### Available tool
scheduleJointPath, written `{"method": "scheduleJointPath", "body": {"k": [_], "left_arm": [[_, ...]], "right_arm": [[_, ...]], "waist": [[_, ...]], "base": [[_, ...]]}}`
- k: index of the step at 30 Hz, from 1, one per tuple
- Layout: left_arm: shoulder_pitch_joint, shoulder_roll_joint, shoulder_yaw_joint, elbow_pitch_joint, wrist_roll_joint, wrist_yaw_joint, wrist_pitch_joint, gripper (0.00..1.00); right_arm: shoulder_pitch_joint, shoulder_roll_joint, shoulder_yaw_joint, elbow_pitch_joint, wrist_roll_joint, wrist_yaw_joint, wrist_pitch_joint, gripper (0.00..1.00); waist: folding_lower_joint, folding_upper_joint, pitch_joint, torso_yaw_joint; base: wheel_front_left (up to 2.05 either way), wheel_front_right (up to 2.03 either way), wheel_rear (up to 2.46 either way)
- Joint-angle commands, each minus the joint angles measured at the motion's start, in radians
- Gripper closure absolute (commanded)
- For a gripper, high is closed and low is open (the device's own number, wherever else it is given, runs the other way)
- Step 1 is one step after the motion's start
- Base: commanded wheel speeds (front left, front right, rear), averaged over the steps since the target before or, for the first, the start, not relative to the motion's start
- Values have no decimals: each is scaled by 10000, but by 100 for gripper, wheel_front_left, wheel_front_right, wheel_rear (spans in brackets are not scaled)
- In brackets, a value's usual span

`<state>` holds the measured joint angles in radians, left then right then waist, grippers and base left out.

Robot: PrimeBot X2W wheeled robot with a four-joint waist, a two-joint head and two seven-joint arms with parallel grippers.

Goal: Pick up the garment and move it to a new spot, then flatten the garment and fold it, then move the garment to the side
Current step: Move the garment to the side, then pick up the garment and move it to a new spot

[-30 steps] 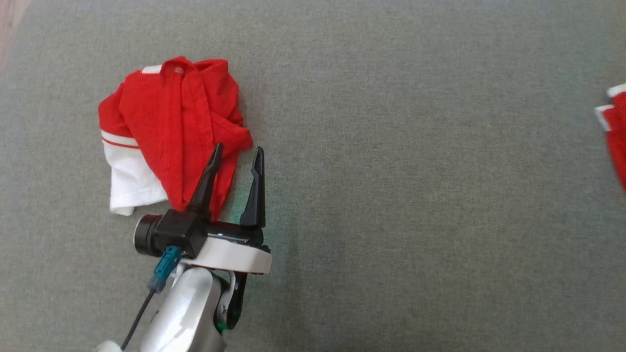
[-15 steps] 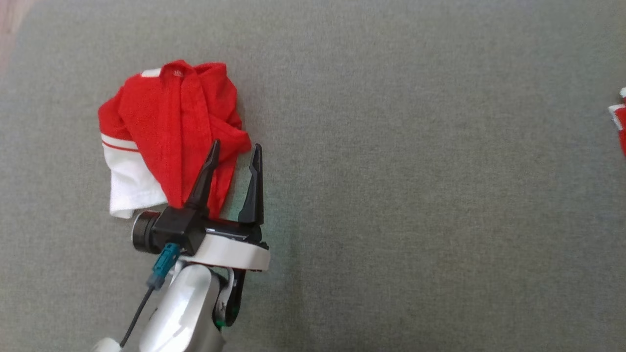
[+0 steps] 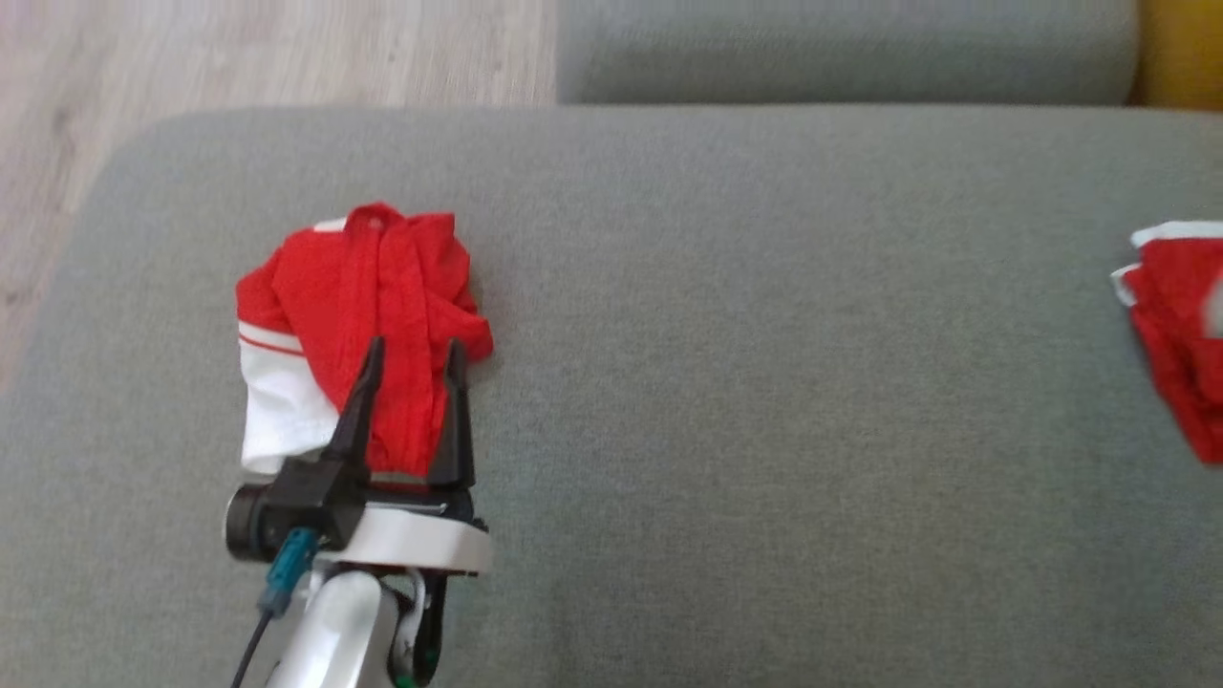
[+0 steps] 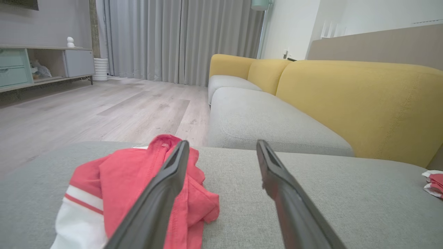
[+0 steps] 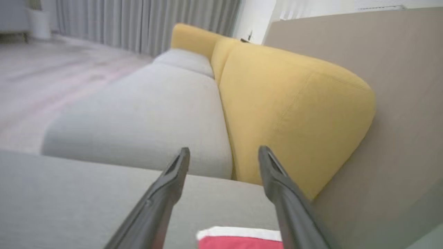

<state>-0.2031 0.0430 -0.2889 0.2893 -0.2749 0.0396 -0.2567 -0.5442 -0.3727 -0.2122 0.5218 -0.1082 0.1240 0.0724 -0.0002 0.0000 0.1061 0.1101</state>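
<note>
No readable text (the mark on the garment is blurred).

Grey ottoman; yellow sofa; wood floor.

A crumpled garment is lying on the cushion at my ten o'clock, and my left gripper is sitting over its near side. A second garment is lying at three o'clock, well apart from the first, under my right gripper. A sofa seat is standing behind the cushion at twelve o'clock, with the floor showing at eleven.
</note>
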Motion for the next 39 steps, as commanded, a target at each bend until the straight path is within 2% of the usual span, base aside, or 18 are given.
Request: {"method": "scheduleJointPath", "body": {"k": [1, 6, 9, 13, 17, 21, 26, 39], "left_arm": [[-131, 72, 510, -379, 108, -43, -51, 0], [134, 72, 873, -524, 137, -80, -51, 0], [286, 72, 1065, -771, 185, -65, -51, 0], [521, 72, 1118, -1087, 179, -219, -51, 0], [791, 72, 1151, -906, 251, -219, -51, 0], [928, 72, 1091, -700, 243, -208, -51, 0], [1046, 72, 984, -576, 237, -198, -51, 0], [997, 72, 896, -470, 206, -86, -51, 0]], "right_arm": [[212, 451, 260, -1014, 405, 67, -335, 0], [1013, 2045, 629, -3014, 1523, 67, -816, 0], [1651, 2668, 879, -3720, 2234, 67, -1166, 0], [2602, 2844, 1623, -3981, 2527, 67, -1836, 0], [3543, 3048, 1798, -3884, 2567, 67, -2552, 0], [4363, 3172, 1703, -3995, 2639, 67, -2944, 0], [5500, 3218, 2075, -4250, 2981, 67, -3263, 0], [5779, 3223, 2212, -4565, 3461, 67, -3339, 0]], "waist": [[2, 0, -373, -148], [2, 0, -662, -181], [2, 0, -790, -200], [2, 0, -891, -153], [2, 0, -1050, -116], [2, 0, -1156, -117], [2, 0, -1192, -168], [2, 0, -1205, -162]], "base": [[0, 0, 0], [0, 0, 0], [0, 0, 0], [0, 0, 0], [0, 0, 0], [0, 0, 0], [0, 0, 0], [0, 0, 0]]}}
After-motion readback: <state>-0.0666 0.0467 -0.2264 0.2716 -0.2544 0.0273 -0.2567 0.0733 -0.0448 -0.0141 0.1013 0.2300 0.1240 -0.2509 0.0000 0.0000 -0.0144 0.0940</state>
